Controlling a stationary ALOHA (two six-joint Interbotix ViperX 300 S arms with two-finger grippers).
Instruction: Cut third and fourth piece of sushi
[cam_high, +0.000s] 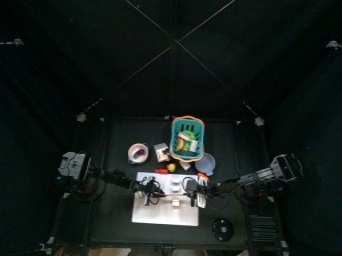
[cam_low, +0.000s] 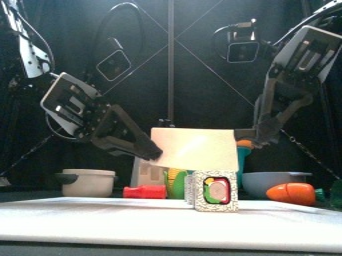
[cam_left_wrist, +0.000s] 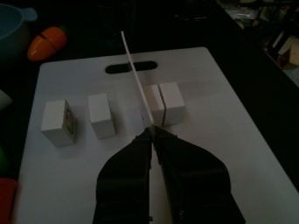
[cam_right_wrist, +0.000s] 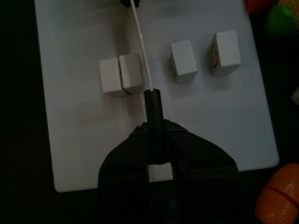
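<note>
A white cutting board carries the sushi. In the left wrist view two cut pieces stand apart from the remaining roll. A thin knife blade runs out from my left gripper, whose jaws are closed on it, along the roll's cut side. In the right wrist view my right gripper is shut on a black knife handle. Its blade is held above the roll, with the two cut pieces beyond. Both grippers hang over the board in the top view.
A green basket with toy food and a small bowl stand behind the board. An orange toy carrot and a blue bowl lie off the board's far corner. The front view shows a sushi piece end-on.
</note>
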